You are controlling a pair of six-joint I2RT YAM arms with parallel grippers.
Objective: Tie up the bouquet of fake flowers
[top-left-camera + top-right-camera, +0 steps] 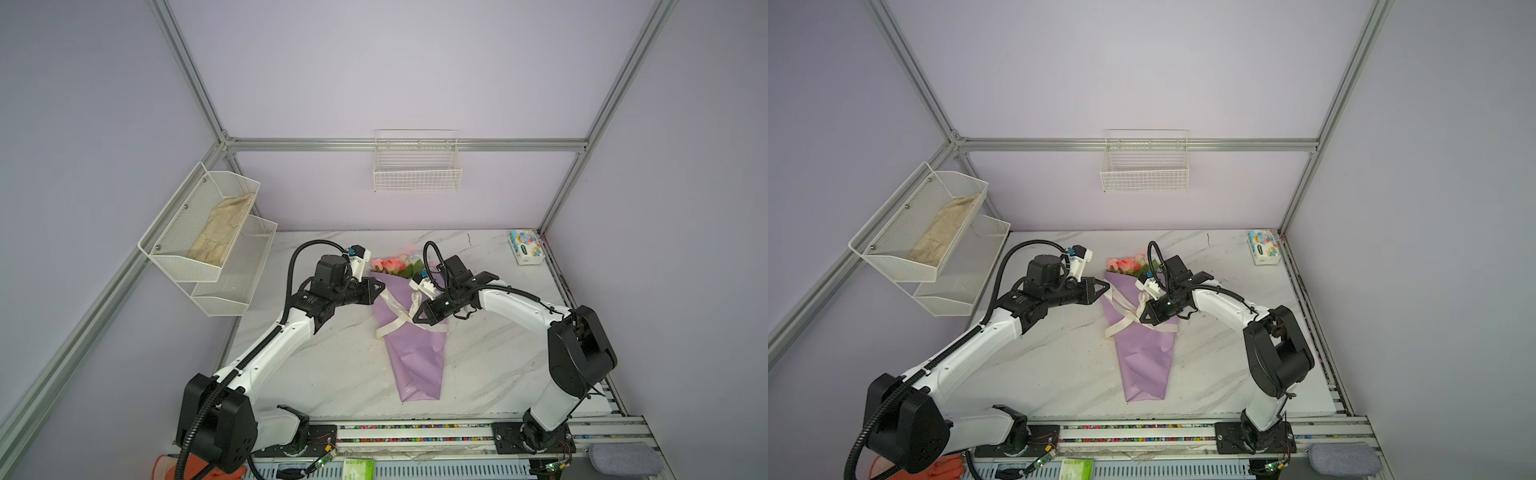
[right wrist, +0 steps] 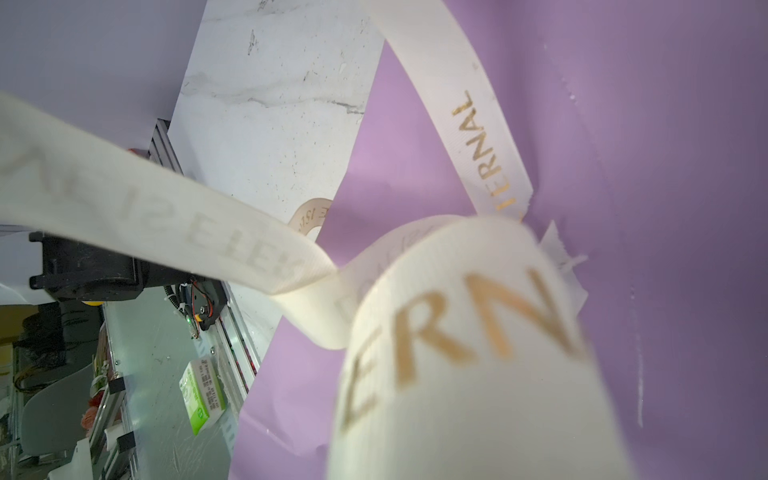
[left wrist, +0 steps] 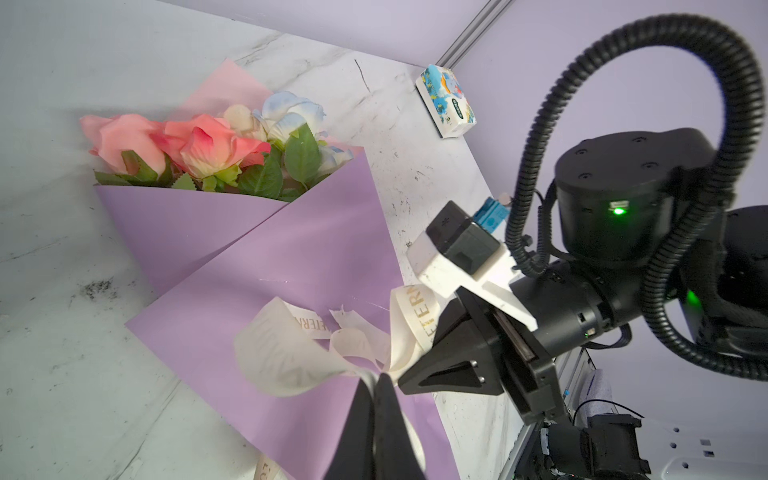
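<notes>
Ribbon [image 1: 397,306], cream with gold lettering, crosses the lilac paper cone of the bouquet of fake flowers [image 1: 415,357], which lies on the marble tabletop [image 1: 332,374] between my two arms, its pink roses pointing toward the back wall. My left pincer [image 3: 374,380] is clenched on a ribbon strand at the cone's left edge. My right pincer [image 1: 417,316] is clenched on a ribbon loop above the cone's middle.

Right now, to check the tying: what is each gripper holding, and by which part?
The left gripper pinches the ribbon at the base of one loop; the right gripper seems to hold the other loop, its grip point hidden.
</notes>
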